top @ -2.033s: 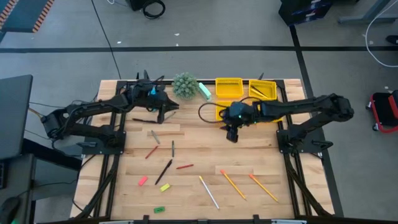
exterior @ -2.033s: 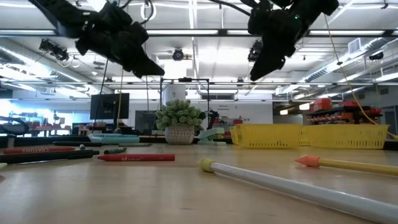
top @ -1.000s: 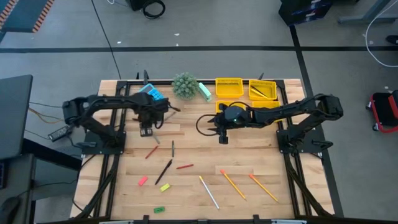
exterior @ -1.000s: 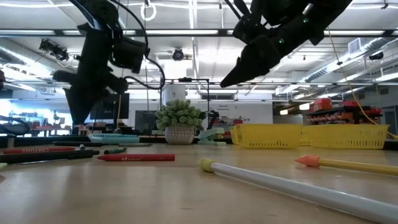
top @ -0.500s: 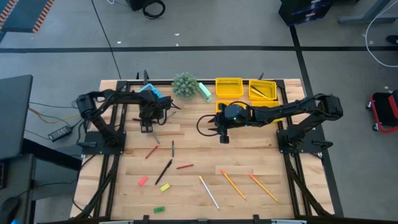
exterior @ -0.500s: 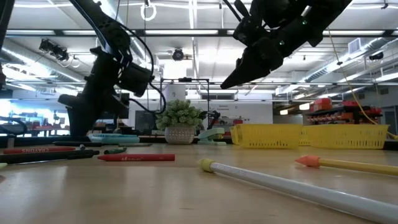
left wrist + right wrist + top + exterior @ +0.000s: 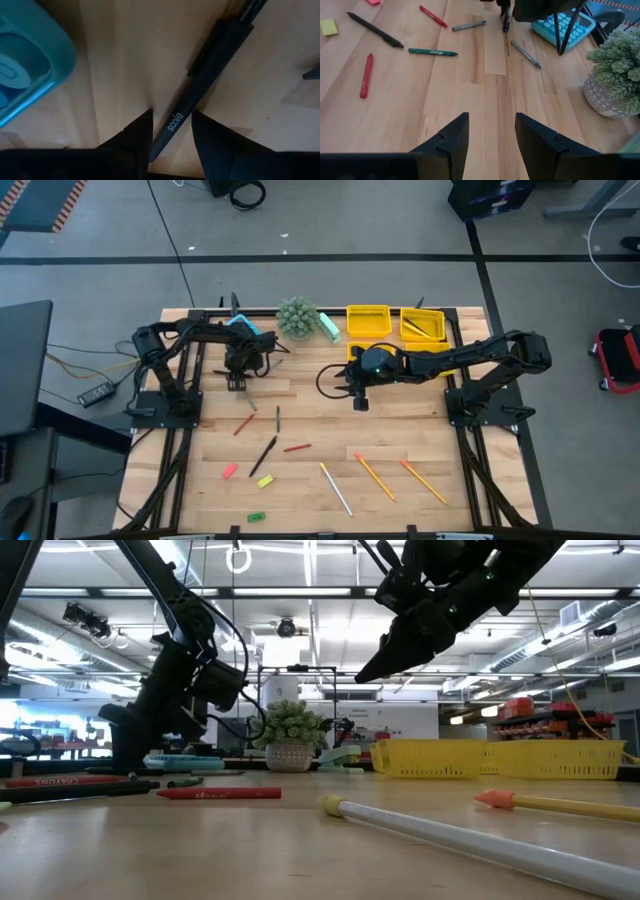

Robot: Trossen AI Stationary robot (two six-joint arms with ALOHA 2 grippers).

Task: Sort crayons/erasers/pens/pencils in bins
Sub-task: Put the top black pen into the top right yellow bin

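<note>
My left gripper (image 7: pixel 237 382) is down at the table at the back left, next to the blue calculator (image 7: pixel 243 330). It is open, with one finger on each side of a black pen (image 7: pixel 210 65) that lies flat on the wood. My right gripper (image 7: pixel 356 401) is open and empty, above the table's middle in front of the yellow bins (image 7: pixel 367 320). Red crayons (image 7: pixel 243 424), other pens (image 7: pixel 263 455), small erasers (image 7: pixel 229 470) and long pencils (image 7: pixel 374 476) lie loose on the near half of the table.
A potted plant (image 7: pixel 297 317) and a pale green object (image 7: pixel 330 328) stand at the back between the calculator and the bins. A dark cable loops (image 7: pixel 330 370) beside the right gripper. Bare wood lies below the right gripper (image 7: pixel 490 100).
My left gripper has come down from beside the calculator to the table and now straddles the black pen; its arm has folded back toward the table's left edge. My right gripper has shifted a little toward the table's left and then kept still.
</note>
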